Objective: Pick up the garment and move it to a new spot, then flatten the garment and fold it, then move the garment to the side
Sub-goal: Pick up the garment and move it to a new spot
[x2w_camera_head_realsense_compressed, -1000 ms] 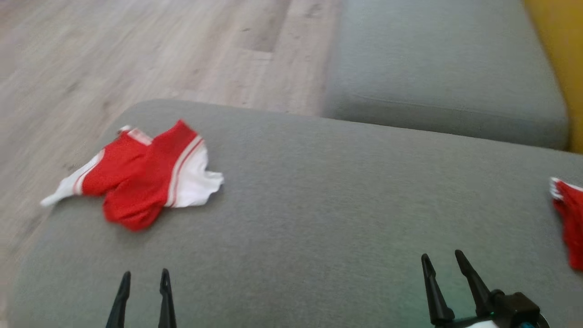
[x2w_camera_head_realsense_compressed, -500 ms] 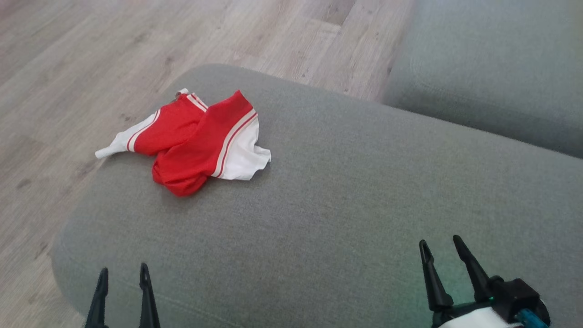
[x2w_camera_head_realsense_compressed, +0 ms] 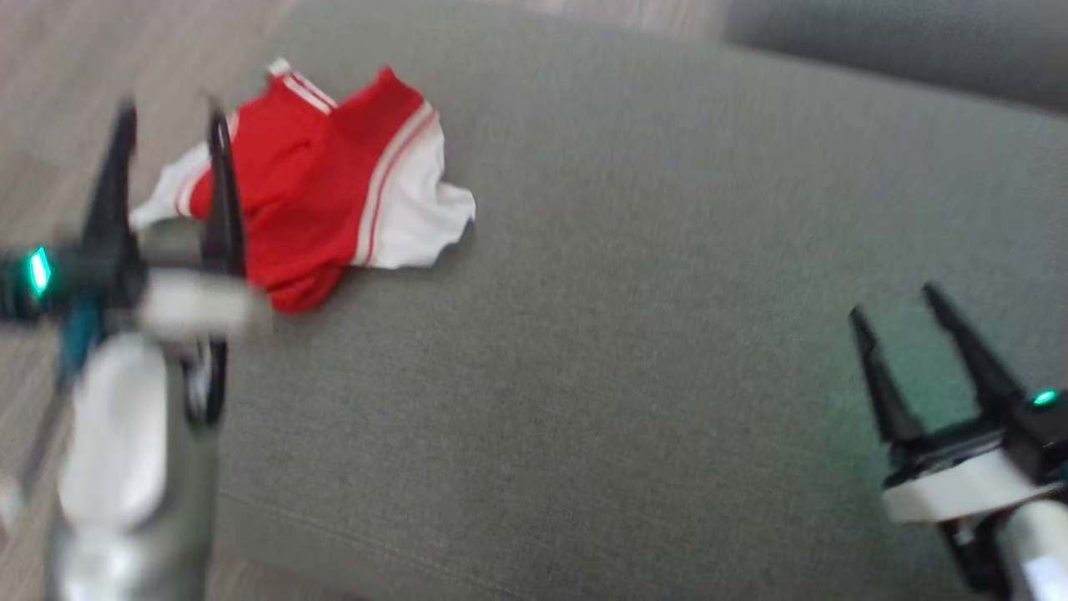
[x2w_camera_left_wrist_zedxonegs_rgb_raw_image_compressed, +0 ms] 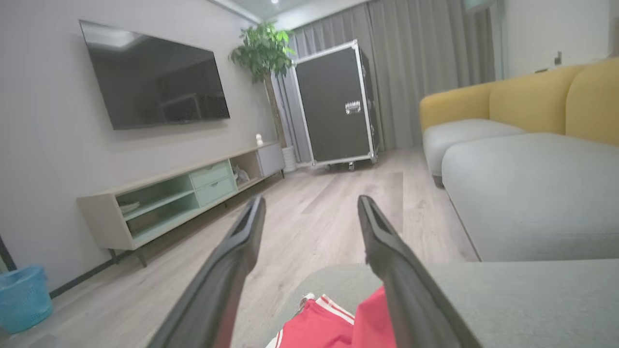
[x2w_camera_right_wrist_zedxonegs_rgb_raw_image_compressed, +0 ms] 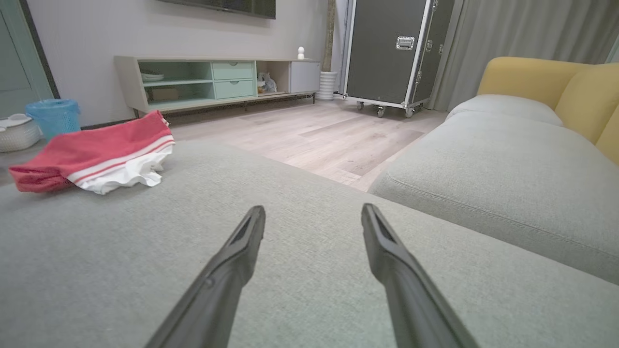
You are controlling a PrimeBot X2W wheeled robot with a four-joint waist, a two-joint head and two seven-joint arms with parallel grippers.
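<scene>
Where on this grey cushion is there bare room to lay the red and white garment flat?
The widest bare stretch of the cushion lies between the garment and the open right gripper. The near edge between the grippers is bare too. The far left corner is crowded: the garment lies there with the open left gripper close by.

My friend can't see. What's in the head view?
A crumpled red and white garment lies near the far left corner of a grey cushion. The open left tool is by its left edge; the open right tool is lower right.
</scene>
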